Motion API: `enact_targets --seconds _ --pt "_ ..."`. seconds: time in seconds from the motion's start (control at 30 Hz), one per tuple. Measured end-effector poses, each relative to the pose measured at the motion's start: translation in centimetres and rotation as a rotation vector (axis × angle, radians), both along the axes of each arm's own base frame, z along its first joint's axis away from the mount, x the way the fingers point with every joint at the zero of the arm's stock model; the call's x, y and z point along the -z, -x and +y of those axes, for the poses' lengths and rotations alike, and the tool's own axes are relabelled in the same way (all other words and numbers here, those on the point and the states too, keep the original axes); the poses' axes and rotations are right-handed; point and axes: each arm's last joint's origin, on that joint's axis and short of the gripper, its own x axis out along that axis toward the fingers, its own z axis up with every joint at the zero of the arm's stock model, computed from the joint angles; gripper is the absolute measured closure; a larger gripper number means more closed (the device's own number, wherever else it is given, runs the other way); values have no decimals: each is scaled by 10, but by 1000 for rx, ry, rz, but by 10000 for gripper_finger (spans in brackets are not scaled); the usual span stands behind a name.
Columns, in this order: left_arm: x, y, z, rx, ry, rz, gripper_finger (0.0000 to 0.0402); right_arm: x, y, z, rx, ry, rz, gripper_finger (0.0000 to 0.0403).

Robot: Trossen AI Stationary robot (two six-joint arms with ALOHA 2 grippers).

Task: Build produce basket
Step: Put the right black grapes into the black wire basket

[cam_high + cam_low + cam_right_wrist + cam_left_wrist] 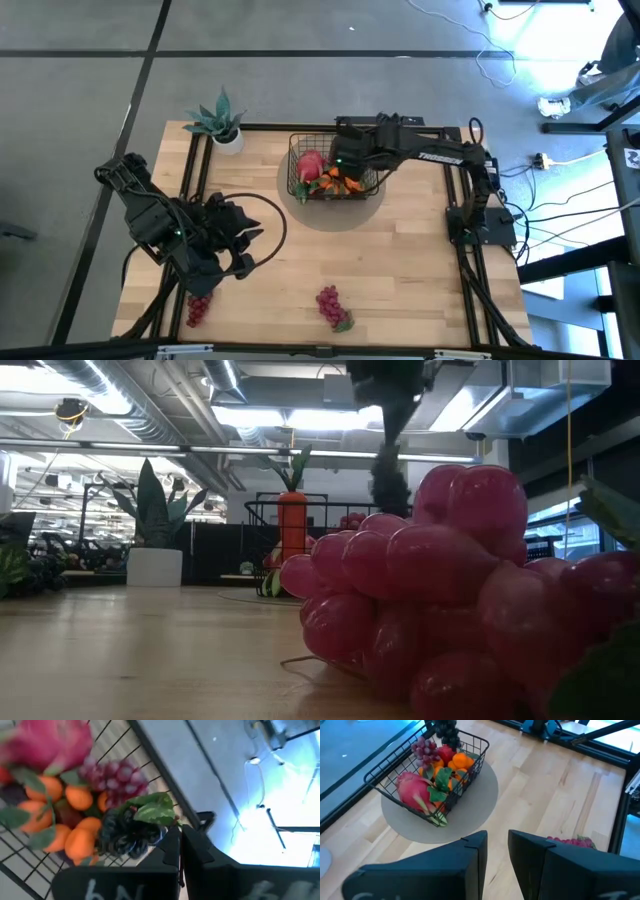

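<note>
The wire-mesh basket [335,167] is found at the far centre of the table on a round grey mat [335,205], and already holds a pink-red dragon fruit [414,792], small oranges [457,764], and a red grape bunch [424,749]. The right gripper [181,842] is positioned over the basket's far side, its fingers nearly together and pinched on the stem end of a black grape bunch [124,834] that hangs just above the oranges. The bunch is judged light, knobbly and somewhat floppy; the stem appears the surest hold, since the rounded grapes would likely slip between narrow fingers. The left gripper [496,851] is held above the near-left table, fingers slightly parted and empty. Two red grape bunches remain outside the basket: one [199,308] at the near-left edge beside the left arm, another [331,305] at the near centre. A potted plant [222,124] stands at the far-left corner.
</note>
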Motion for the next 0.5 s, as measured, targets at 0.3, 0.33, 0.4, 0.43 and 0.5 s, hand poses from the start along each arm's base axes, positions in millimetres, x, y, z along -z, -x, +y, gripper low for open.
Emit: enact_targets --seconds 0.3,0.33,0.4,0.43,0.5 --pt "0 0 0 -1 4 -1 335 42 -7 -11 -24 -40 82 403" --pt "0 0 0 -2 6 -1 335 43 -7 -12 -21 -39 84 403" --pt "0 0 0 -3 7 -2 335 44 -6 -13 -16 -40 87 403" --pt "0 0 0 -3 7 -2 335 45 -6 -15 -12 -41 87 403" --pt "0 0 0 -3 7 -2 335 45 -5 -17 -6 -41 87 403"
